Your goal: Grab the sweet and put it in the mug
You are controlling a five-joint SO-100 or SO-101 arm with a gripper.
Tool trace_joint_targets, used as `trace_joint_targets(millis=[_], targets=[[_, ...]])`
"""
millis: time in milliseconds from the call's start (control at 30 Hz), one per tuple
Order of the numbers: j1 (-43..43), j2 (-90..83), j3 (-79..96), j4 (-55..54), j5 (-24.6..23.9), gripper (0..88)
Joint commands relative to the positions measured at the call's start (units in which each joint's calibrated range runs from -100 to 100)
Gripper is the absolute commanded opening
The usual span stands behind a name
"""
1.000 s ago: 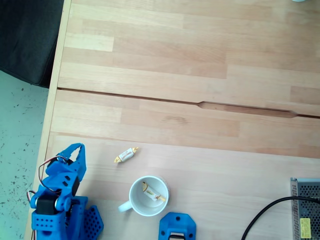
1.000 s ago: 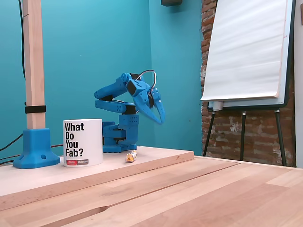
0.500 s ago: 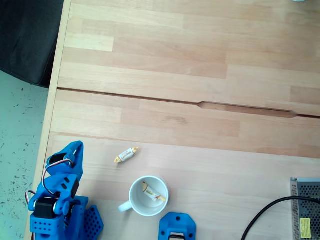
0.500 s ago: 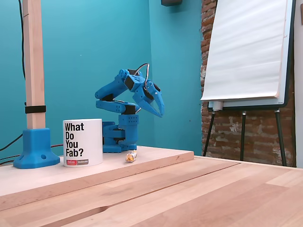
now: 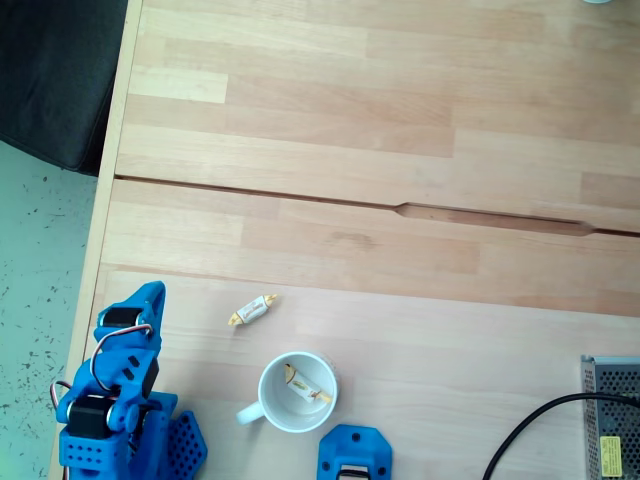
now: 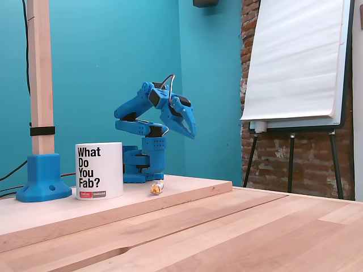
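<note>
Broadly, the wooden bench [image 5: 400, 180] spans most of a fixed view from above, pale planks with a dark seam running across its middle; in a fixed view from the side [image 6: 255, 226] it stretches toward a flipchart [image 6: 295, 62] on legs against a brick wall. The blue arm [image 6: 144, 122] is folded back over its base at the bench's near-left corner as seen from above [image 5: 110, 400], raised well clear of the surface. Its jaws [image 6: 190, 131] point down and to the right in the side view; they look together or nearly so, with nothing between them, though I cannot tell for sure. From above the jaws [image 5: 148, 295] sit left of the loose sweet, well apart from it. The mug [image 5: 297, 392] stands upright near the bottom edge, handle to the lower left; from the side [image 6: 99, 170] it shows black lettering. A blue post base [image 6: 38, 177] stands just beside it. One sweet [image 5: 306, 387] lies inside the mug. Another sweet [image 5: 251, 310] lies on the bench up and left of the mug, near it but not touching; from the side [image 6: 157, 187] it rests just right of the mug
</note>
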Motion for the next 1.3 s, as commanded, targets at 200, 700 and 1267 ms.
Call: trace_joint_targets(millis=[200, 700, 1267], targets=[[0.2, -0.3, 6.3, 0.7, -0.2, 0.0], [0.8, 24.1, -7.0, 0.8, -0.1, 18.0], [19.9, 46.7, -22.3, 0.8, 0.0, 36.3]])
